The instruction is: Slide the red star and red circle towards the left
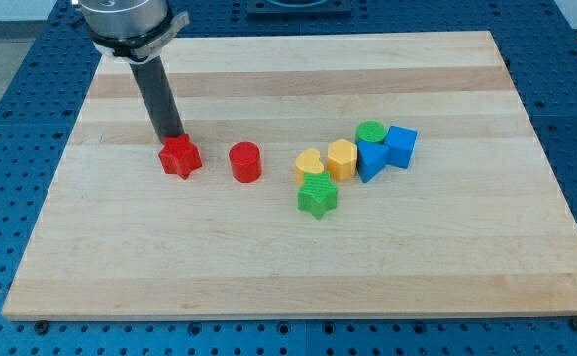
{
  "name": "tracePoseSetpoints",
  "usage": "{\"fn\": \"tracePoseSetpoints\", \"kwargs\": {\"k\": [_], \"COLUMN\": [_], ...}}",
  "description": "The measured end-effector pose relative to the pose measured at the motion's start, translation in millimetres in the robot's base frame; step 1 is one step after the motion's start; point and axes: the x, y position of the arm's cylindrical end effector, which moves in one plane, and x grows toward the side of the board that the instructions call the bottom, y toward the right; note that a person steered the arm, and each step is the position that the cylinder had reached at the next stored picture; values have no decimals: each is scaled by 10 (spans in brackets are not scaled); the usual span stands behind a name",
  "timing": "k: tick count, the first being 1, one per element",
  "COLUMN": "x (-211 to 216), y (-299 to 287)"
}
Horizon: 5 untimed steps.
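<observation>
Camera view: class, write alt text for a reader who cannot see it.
My tip touches the top edge of a red star on a wooden board, with a red circle to its right. Farther right cluster yellow, green and blue blocks.

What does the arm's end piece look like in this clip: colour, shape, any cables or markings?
A straight, dark grey-black cylindrical rod hangs from a round silver metal flange with a dark clamp plate beneath it. My tip is plain and blunt, at the red star. No cables or markings are visible.

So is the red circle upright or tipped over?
Upright: the red circle stands on its flat base, round top face showing, apart from the red star.
</observation>
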Motion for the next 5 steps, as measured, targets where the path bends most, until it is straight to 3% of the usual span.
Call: {"fn": "tracePoseSetpoints", "kwargs": {"k": [2,5], "x": [-13,334], "y": [1155,1064]}}
